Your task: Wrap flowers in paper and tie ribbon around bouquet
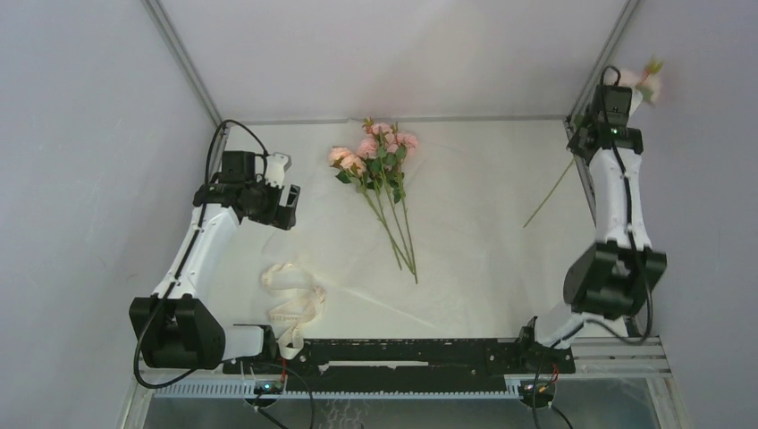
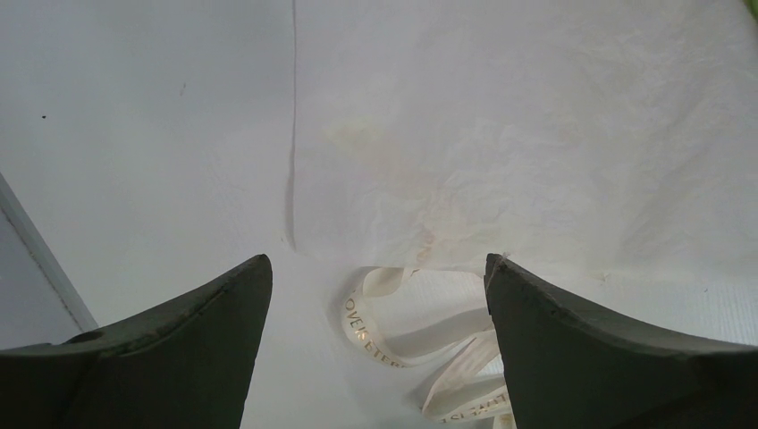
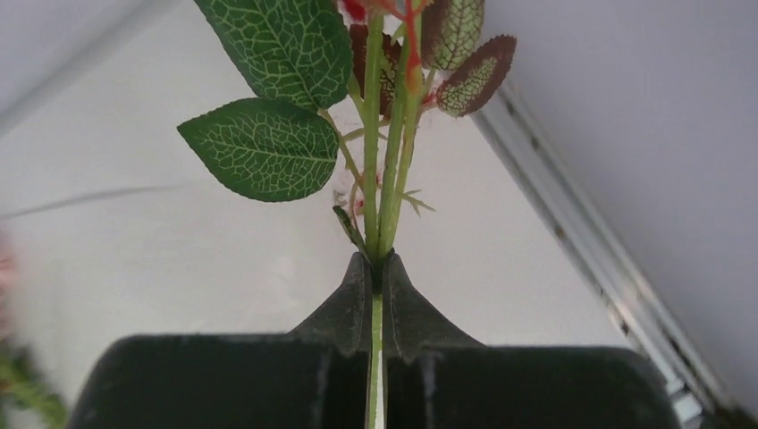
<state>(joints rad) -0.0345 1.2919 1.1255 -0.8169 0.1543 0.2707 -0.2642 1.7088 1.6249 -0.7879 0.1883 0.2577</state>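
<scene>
Ribbon (image 2: 359, 327) lettering, partly hidden, reads "OVE IS ETER"; left pincer (image 2: 376, 261) gapes empty; right pincer (image 3: 375, 273) clamps a rose stem (image 3: 384, 192), bloom cut off

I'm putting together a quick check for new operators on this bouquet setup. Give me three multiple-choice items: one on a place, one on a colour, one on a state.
1. Where does the ribbon lie?
A. In the far right corner
B. At the near left of the workspace
C. Draped over the blooms

2. What colour are the blooms of the flowers lying on the paper?
A. Yellow
B. Blue
C. Pale pink

3. How do the fingers of the right gripper stand to the stem?
A. Shut on it
B. Wide open around it
C. Nowhere near it

Answers:
1 B: the top view shows its loops at the near left.
2 C: the heads at the far middle are pink.
3 A: the right wrist view shows both fingers pinching the stem.
</scene>
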